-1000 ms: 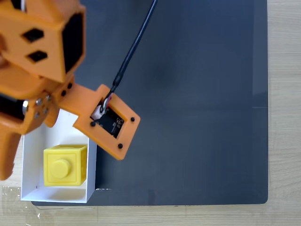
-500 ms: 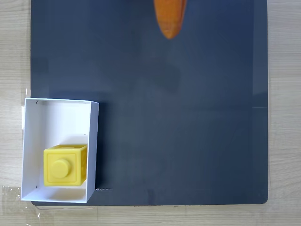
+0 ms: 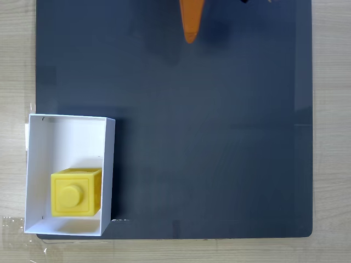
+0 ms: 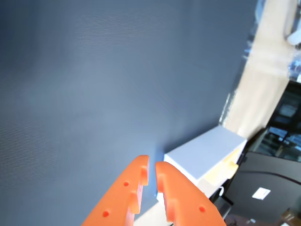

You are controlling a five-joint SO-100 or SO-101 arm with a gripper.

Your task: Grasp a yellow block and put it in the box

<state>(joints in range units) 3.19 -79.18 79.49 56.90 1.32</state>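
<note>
The yellow block (image 3: pixel 75 193) with its round stud up sits inside the white box (image 3: pixel 66 139), in the box's lower half in the fixed view. The box stands at the left edge of the dark mat. My orange gripper (image 3: pixel 190 34) pokes in from the top edge of the fixed view, far from the box and over bare mat. In the wrist view the gripper (image 4: pixel 151 165) has its two fingers pressed nearly together with nothing between them, and the box lies well away to the right of the tips.
A dark grey mat (image 3: pixel 219 137) covers most of a light wooden table (image 3: pixel 332 137). In the wrist view dark equipment (image 4: pixel 268 188) stands past the table's edge at the lower right.
One second ago the arm hung over the box's upper end. It has since pulled away to the top edge of the fixed view. The block has stayed in the box.
</note>
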